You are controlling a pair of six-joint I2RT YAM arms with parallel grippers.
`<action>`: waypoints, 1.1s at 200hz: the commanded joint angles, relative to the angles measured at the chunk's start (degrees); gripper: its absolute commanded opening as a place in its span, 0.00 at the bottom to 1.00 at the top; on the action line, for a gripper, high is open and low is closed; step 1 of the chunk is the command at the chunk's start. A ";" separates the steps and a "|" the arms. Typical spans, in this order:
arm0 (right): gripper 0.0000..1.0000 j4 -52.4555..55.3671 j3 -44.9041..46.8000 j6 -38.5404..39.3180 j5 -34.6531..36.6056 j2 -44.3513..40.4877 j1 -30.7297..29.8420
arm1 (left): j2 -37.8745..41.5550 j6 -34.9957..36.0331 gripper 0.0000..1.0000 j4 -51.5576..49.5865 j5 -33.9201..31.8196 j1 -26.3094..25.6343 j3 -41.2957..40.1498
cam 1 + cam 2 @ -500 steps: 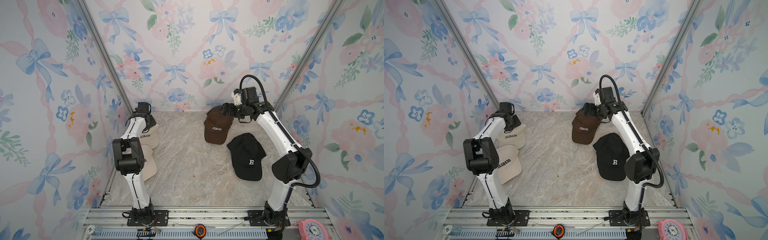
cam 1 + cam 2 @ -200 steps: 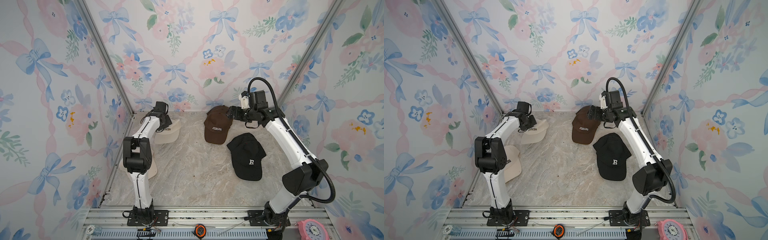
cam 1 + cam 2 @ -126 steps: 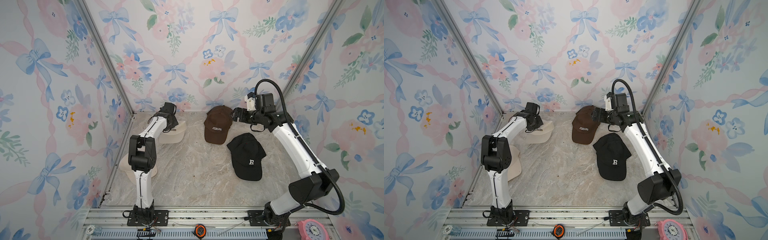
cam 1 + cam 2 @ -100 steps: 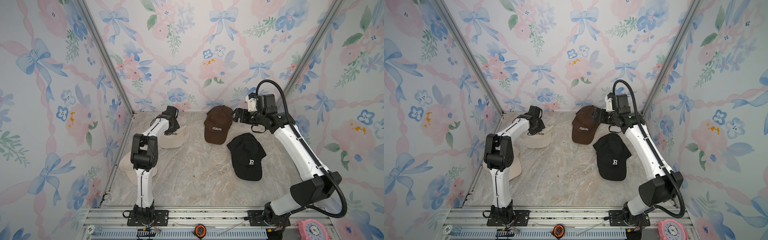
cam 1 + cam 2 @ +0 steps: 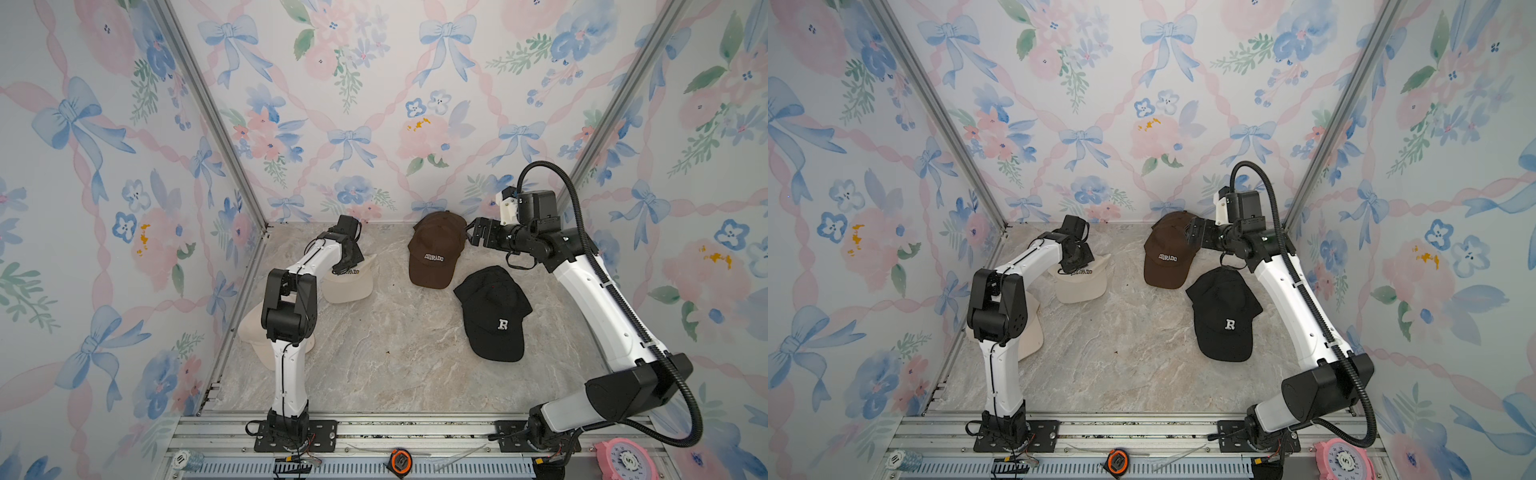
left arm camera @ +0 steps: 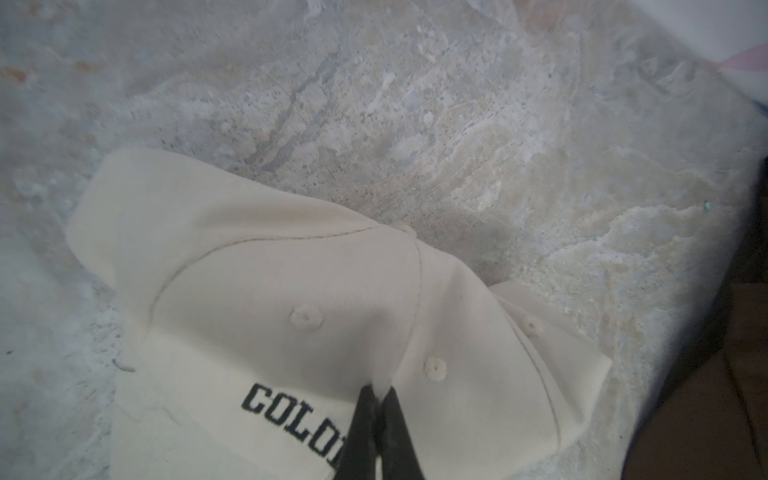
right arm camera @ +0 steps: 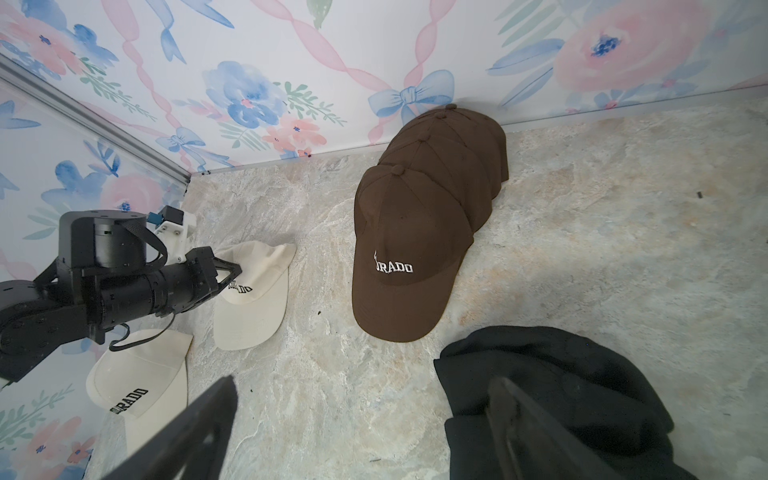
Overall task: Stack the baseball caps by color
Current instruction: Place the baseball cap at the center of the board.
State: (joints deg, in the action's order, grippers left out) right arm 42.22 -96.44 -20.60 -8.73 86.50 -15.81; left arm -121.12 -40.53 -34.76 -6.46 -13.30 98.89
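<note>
My left end effector (image 6: 376,419) is pinched fully closed on the crown fabric of a cream cap (image 6: 316,316), right beside the black "COLO…" lettering; in the left wrist view the cap's crown spreads away from my fingertips over the marble-patterned bench (image 6: 415,104). In both top views this cream cap (image 5: 351,282) sits toward the back left of the bench, with its brim pointing toward the front. A second cream cap (image 5: 1027,332) lies nearer the front, against the left wall and partly hidden behind my left arm, well apart from the held one.

My right end effector (image 5: 478,233) is spread wide and holds nothing. It hovers high above the bench, clear of the brown cap stack (image 5: 434,253). In the right wrist view that stack (image 7: 415,232) shows several brown crowns nested one behind another, reaching back to the far wall, with white "…ORADO" on the front cap. Nearer the front than that stack lies the black cap stack (image 7: 561,386), which in a top view (image 5: 1223,316) shows a white "R" and sits near the right side of the bench.
</note>
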 commanded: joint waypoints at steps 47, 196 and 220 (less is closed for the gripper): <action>0.96 0.49 0.56 -0.09 1.33 -2.33 -0.16 | -0.29 2.42 0.00 -0.48 -0.65 -0.41 7.57; 0.96 0.30 -6.15 0.80 -3.60 6.18 -0.95 | 21.91 3.86 0.58 -1.68 -6.88 2.11 -11.49; 0.96 -0.32 -7.99 1.00 -5.29 8.07 -1.98 | 33.11 1.78 0.61 -4.20 -9.03 5.19 -21.71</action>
State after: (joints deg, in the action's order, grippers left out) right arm 42.44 -101.38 -20.36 -11.20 92.95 -16.51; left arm -97.32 -37.54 -35.55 -11.03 -11.05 84.47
